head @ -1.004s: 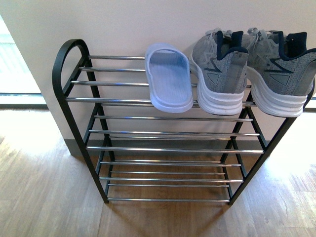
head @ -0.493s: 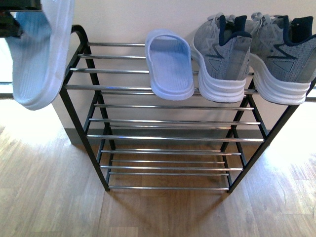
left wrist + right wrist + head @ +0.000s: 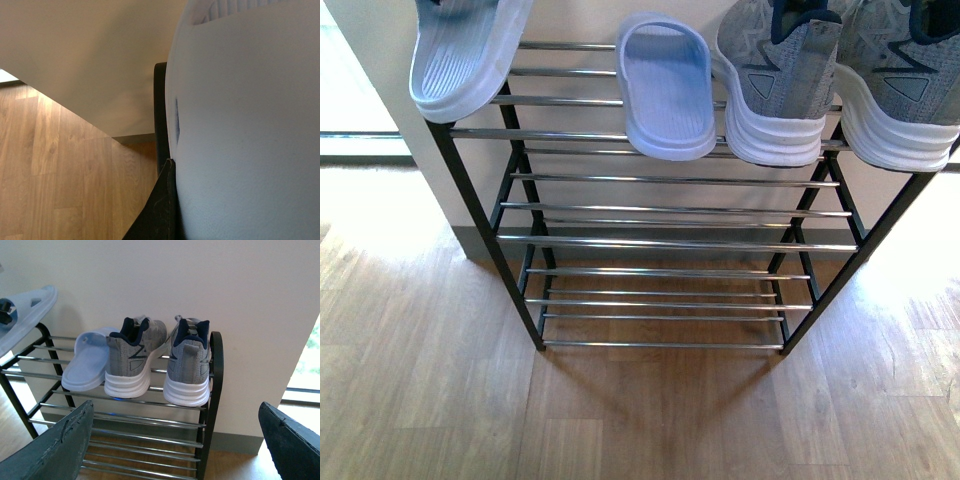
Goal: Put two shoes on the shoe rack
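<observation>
The shoe rack's (image 3: pixel 670 135) top tier has the second slide at its left end. The left gripper (image 3: pixel 167 200), pinching the second slide (image 3: pixel 460 55), is holding it there. The right gripper (image 3: pixel 175 450) is gaping empty, well apart.

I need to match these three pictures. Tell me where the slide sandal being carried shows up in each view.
Front view: carried sandal at top left, over the shoe rack's left end.
Left wrist view: it fills the right half.
Right wrist view: at the left edge.
Shared landmark: the rack's black frame.
</observation>
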### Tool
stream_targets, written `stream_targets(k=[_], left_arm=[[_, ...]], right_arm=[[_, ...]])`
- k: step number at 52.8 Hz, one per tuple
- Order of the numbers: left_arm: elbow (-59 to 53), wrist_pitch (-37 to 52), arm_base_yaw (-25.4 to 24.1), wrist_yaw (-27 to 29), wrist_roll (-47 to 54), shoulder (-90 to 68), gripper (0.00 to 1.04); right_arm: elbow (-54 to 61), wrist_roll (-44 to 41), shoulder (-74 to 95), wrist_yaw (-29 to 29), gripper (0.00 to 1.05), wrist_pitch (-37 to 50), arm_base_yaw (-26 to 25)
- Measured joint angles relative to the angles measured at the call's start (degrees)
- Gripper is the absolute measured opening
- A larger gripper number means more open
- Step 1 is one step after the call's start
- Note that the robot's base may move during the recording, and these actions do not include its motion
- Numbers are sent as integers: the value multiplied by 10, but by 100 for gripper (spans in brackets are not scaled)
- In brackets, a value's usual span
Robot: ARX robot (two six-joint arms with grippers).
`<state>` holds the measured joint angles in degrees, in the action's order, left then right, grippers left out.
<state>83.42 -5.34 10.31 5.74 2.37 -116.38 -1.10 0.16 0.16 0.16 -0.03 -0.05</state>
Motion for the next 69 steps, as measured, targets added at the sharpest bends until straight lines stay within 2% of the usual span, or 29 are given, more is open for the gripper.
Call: stream_targets(k=[18,38,48,50,67,69], left_arm=[[106,-61,24,7,24,-79,2],[135,-90,50,46,33,-113,3],[135,-85,49,48,31,-112,26],[133,-78,49,46,25,-111,35],[94,-42,51,33,0,-60,79],[85,-34,51,33,-5,-50,88]], right_arm=[[0,0,0,0,96,0,0],[0,0,0,0,96,0,0],[0,0,0,0,96,0,0],[0,0,0,0,96,0,0],[0,0,0,0,96,0,0],[0,0,0,0,96,0,0]])
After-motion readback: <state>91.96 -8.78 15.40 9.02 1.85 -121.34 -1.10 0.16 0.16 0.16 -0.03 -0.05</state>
